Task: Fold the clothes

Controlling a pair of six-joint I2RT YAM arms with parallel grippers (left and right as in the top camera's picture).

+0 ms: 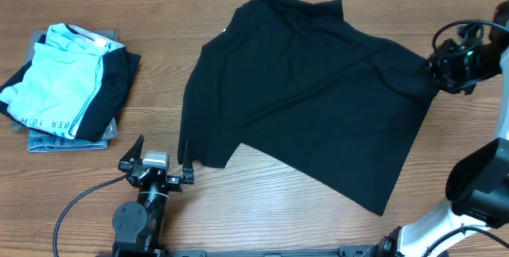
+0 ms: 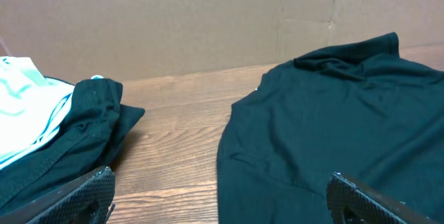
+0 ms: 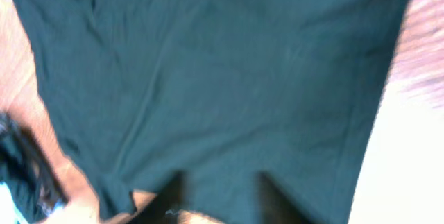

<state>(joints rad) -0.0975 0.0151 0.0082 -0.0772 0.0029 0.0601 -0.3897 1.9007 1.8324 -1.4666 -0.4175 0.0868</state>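
Note:
The clothes, a black T-shirt [image 1: 310, 90], lie spread and tilted across the middle and right of the wooden table. My left gripper [image 1: 163, 153] is at the front left, open, with nothing between its fingers; in the left wrist view the left gripper [image 2: 220, 179] straddles the T-shirt's [image 2: 333, 127] near left edge. My right gripper [image 1: 436, 68] is at the shirt's right edge. The right wrist view is blurred: dark fingers [image 3: 173, 196] stand partly apart with T-shirt [image 3: 222, 78] fabric between them, and a grip cannot be made out.
A pile of folded garments [image 1: 67, 82], light blue on top, sits at the far left; the pile [image 2: 55, 127] also shows left of my left gripper. A brown cardboard wall [image 2: 208, 23] closes the back. A cable [image 1: 79, 201] trails by the left arm's base.

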